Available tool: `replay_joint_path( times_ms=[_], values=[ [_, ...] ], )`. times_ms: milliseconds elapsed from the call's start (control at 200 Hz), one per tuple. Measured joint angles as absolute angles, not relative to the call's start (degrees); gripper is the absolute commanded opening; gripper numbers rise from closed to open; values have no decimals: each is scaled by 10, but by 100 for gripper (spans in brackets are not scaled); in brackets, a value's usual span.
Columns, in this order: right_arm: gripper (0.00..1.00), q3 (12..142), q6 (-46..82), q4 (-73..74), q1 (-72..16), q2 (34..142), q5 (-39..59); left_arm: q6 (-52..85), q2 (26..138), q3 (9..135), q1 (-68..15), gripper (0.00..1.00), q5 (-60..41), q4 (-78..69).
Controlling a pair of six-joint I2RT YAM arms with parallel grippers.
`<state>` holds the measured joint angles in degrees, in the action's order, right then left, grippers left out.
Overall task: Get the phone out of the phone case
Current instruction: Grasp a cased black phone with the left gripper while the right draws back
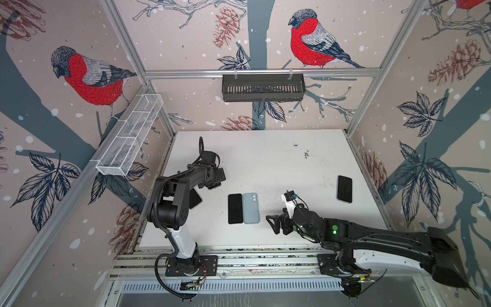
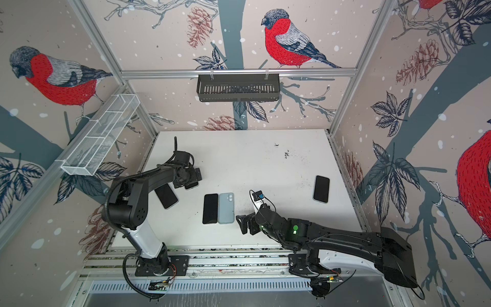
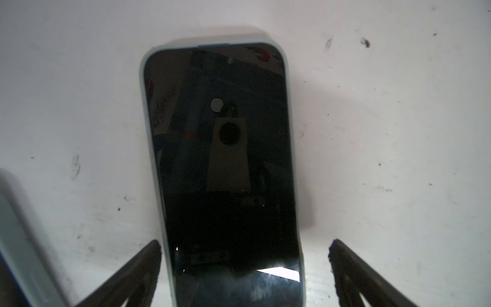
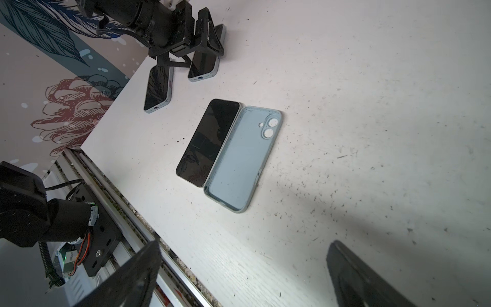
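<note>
A dark-screened phone (image 3: 223,159) in a pale blue phone case (image 3: 144,87) lies face up on the white table, seen in the left wrist view. My left gripper (image 3: 244,241) is open just above its near end, one finger on each side, neither pressing it. In both top views this gripper (image 1: 215,177) (image 2: 191,177) covers most of that phone (image 1: 212,186). My right gripper (image 1: 276,224) (image 4: 244,243) is open and empty near the table's front edge. A bare black phone (image 1: 235,208) (image 4: 210,141) lies beside an empty pale blue case (image 1: 251,208) (image 4: 244,159) mid-table.
Another cased phone (image 2: 166,196) (image 4: 158,90) lies partly under the left arm. One more dark phone (image 1: 344,188) rests near the table's right edge. A black basket (image 1: 263,87) and a white wire basket (image 1: 130,135) hang on the walls. An aluminium rail (image 1: 239,261) runs along the front.
</note>
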<state>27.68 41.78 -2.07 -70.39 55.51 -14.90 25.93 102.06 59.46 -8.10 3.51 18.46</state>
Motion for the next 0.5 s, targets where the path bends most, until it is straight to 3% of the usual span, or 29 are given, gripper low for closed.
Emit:
replay_joint_path(
  times_ms=[500],
  values=[
    [99, 297, 416, -21, -698, 592, -147, 254, 1068, 634, -65, 96, 76, 175]
  ],
)
